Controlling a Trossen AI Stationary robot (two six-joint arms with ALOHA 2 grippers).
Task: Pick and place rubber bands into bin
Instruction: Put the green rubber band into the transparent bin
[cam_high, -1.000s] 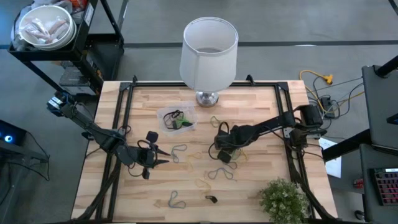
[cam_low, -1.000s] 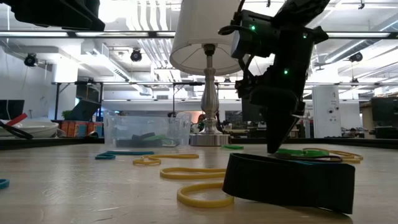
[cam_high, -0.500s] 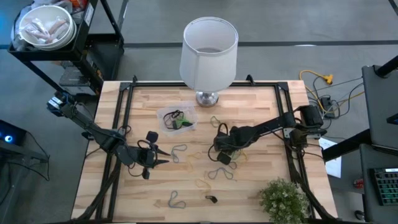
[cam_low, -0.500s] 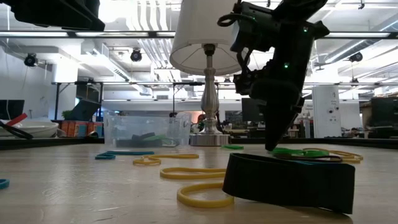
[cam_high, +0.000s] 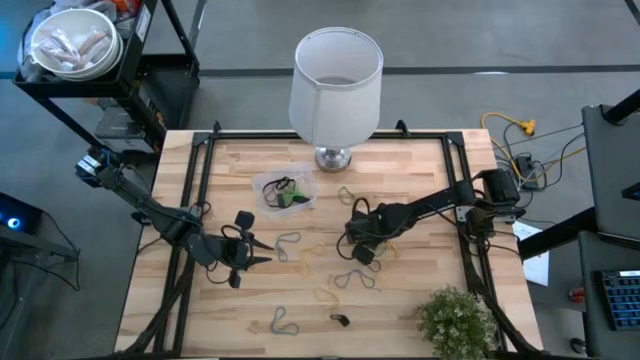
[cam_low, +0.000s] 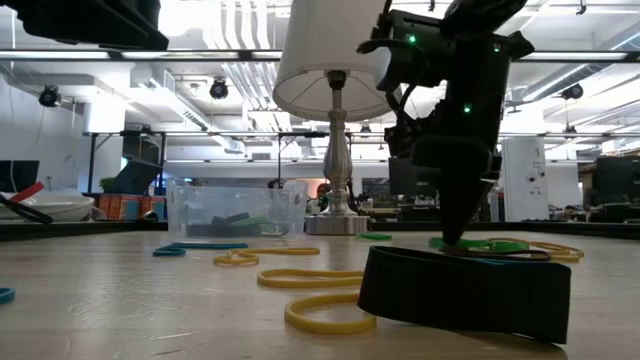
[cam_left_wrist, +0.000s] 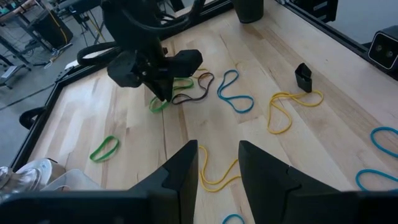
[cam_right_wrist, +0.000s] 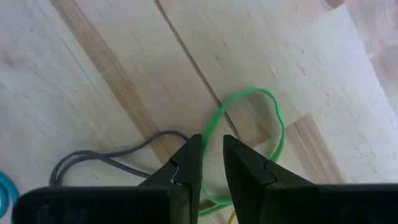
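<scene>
Wooden tabletop (cam_high: 420, 180) seen from the high view, white lamp (cam_high: 336, 80) at its back edge. Clear bin (cam_high: 285, 191) just in front of the lamp base already has a few rubber bands in it, dark and green. Many loose bands still on the wood around the centre and front, so the task looks partly done with most left. Right gripper (cam_high: 357, 247) is low over the middle cluster; left gripper (cam_high: 258, 252) waits near the left-front area, close to the bin.

Low view: bin (cam_low: 236, 211) at back left with bands inside, yellow loops (cam_low: 300, 278) in front, a thick black band (cam_low: 465, 288) up close. Right gripper (cam_low: 457, 235) is down at the table by a green band (cam_low: 480, 244).

Left wrist view: left gripper (cam_left_wrist: 218, 165) fingers parted, nothing between them, hovering over yellow and blue bands; right arm farther off over the green band (cam_left_wrist: 163, 99).

Right wrist view: right gripper (cam_right_wrist: 212, 155) fingers narrowly parted, astride one strand of the green band (cam_right_wrist: 275, 134), tips at the wood; band lies flat, not yet lifted. Grey band (cam_right_wrist: 106, 162) beside it.
</scene>
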